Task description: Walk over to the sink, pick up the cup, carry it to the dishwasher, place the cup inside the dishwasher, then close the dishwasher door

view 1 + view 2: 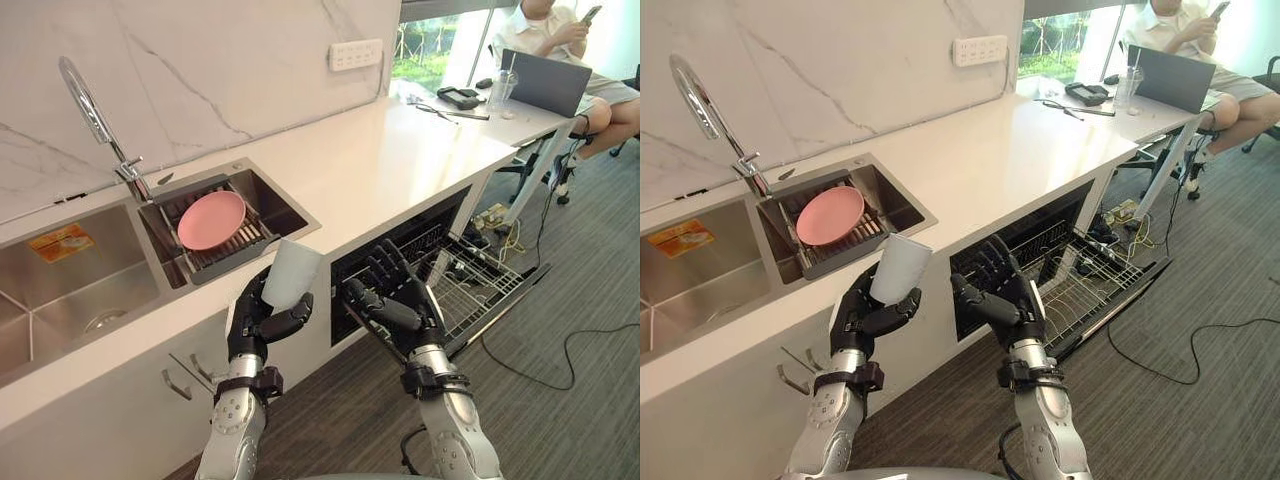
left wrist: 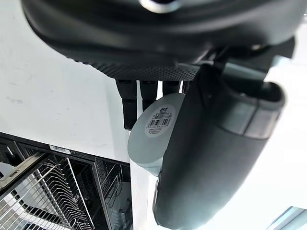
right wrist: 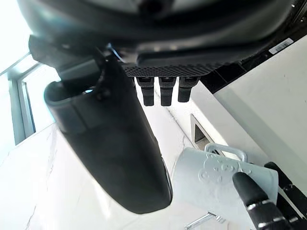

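Mid-carry, by the look of it. Closest in, left hand (image 1: 262, 325) clamped round the pale cup (image 1: 292, 272), fingers and thumb wrapped about its base, just off the counter edge. Beside it, right hand (image 1: 395, 300) empty, fingers straight and spread. Past both, dishwasher (image 1: 440, 225) open, wire rack (image 1: 480, 285) drawn out over the lowered door (image 1: 512, 300). Next, likely: bring the right hand over, close it on the cup, release with the left. Farther back, pink plate (image 1: 211, 220) in the sink (image 1: 280, 205).

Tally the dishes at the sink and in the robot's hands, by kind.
White cup, held in the left hand: 1
Pink plate, on the rack in the sink: 1
Total: 2
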